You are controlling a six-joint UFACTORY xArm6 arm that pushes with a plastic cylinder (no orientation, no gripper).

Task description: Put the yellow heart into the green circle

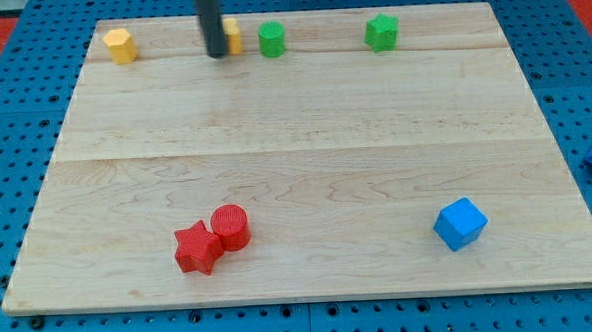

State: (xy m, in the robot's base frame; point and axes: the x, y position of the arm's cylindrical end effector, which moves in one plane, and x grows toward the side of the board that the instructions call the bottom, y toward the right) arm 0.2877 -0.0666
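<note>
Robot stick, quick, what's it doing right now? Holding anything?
My tip: holds nothing; it sits at the left edge of a yellow block it partly hides, with the green circle just beyond.

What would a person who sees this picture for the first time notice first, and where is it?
Probably my tip, the dark rod coming down at the view's top, right against a yellow block it partly hides, with the green circle just to that block's right. Next, the red star and red cylinder touching at the bottom left, and the lone blue cube at the bottom right.
</note>
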